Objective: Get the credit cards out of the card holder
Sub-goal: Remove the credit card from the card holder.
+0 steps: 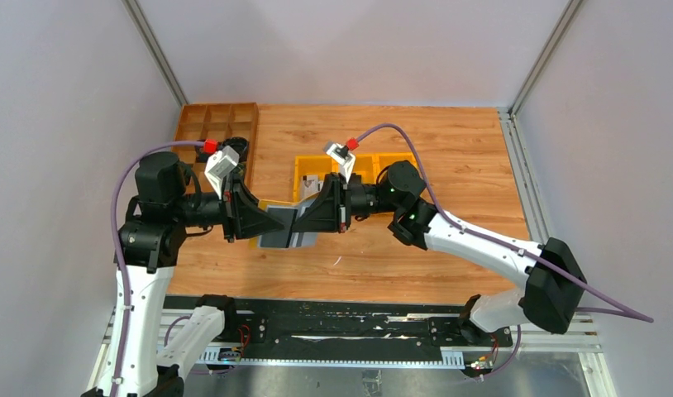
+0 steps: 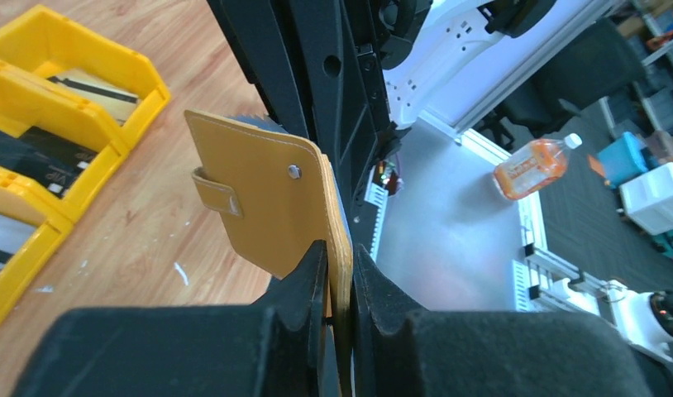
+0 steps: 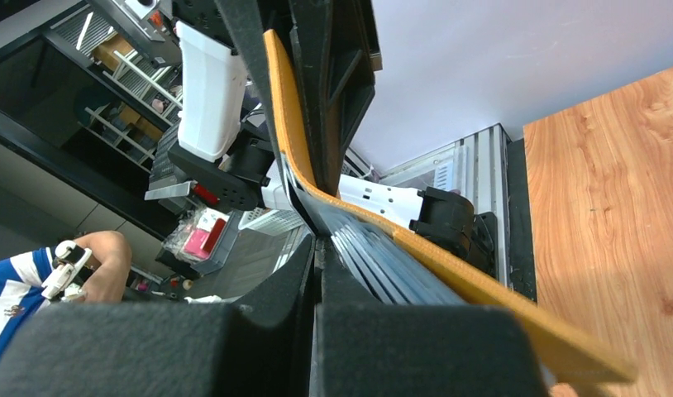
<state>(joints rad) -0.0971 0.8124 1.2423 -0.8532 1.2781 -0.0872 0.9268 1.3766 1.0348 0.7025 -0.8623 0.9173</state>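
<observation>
The mustard-yellow card holder (image 1: 277,240) hangs open in the air between my two grippers, above the table. My left gripper (image 1: 271,221) is shut on its outer flap; in the left wrist view the flap (image 2: 267,198) with its snap tab stands pinched between the fingers of that gripper (image 2: 340,277). My right gripper (image 1: 306,217) is shut at the inner side; in the right wrist view this gripper (image 3: 317,252) pinches a thin dark-grey card edge beside the silvery-grey pleats (image 3: 383,269) of the card holder (image 3: 482,285). Other credit cards (image 2: 35,157) lie in a yellow bin.
Yellow plastic bins (image 1: 381,163) stand behind the grippers, and in the left wrist view the bins (image 2: 85,124) are at the left with dark cards inside. A wooden compartment tray (image 1: 217,124) sits at the back left. The table's near edge is some way in front of the wallet.
</observation>
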